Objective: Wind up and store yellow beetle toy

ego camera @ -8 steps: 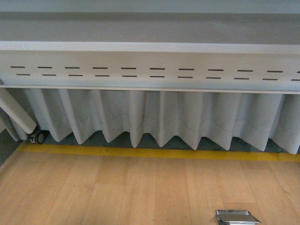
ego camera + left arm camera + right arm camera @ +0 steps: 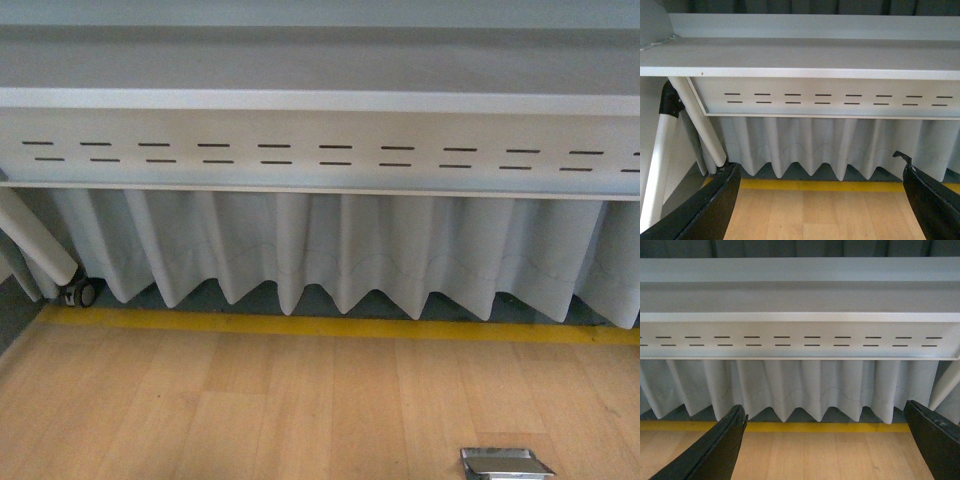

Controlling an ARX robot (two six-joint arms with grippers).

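Note:
The yellow beetle toy is out of view in every frame. My left gripper (image 2: 820, 175) is open, its black fingers (image 2: 710, 205) spread wide over bare wooden floor with nothing between them. In the right wrist view my right gripper (image 2: 827, 412) is open too, and only floor and curtain show between its dark fingers (image 2: 715, 447). Neither arm appears in the front view.
A grey table (image 2: 320, 100) with a slotted panel stands ahead, a pleated white skirt (image 2: 330, 250) hanging below it. Yellow tape (image 2: 330, 327) lines the wooden floor (image 2: 250, 410). A metal floor plate (image 2: 505, 464) sits at the near right. A white leg (image 2: 697, 120) and a caster (image 2: 80, 292) stand at left.

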